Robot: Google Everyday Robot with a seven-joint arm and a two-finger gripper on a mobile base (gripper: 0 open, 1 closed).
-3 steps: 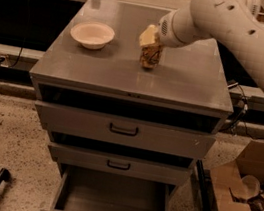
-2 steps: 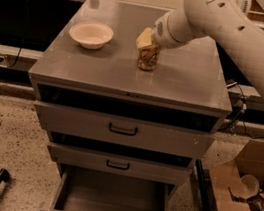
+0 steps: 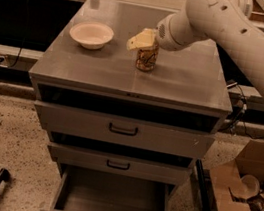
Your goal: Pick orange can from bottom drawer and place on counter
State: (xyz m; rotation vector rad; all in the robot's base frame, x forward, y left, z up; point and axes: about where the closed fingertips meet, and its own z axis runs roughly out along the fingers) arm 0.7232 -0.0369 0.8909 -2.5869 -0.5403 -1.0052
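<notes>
The orange can (image 3: pixel 146 59) stands upright on the counter (image 3: pixel 176 82), right of its middle. My gripper (image 3: pixel 144 42) is right at the can's top, coming in from the upper right, and hides the lid. The can's base rests on the counter surface. The bottom drawer (image 3: pixel 112 200) is pulled out at the foot of the cabinet, and its grey inside shows nothing in it.
A cream bowl (image 3: pixel 91 34) sits on the counter's left side. The two upper drawers (image 3: pixel 122 130) are slightly ajar. An open cardboard box (image 3: pixel 245 198) with clutter stands on the floor to the right. A dark shelf runs behind the cabinet.
My arm has shifted slightly left, and the can sits a little lower in view, now standing on the counter.
</notes>
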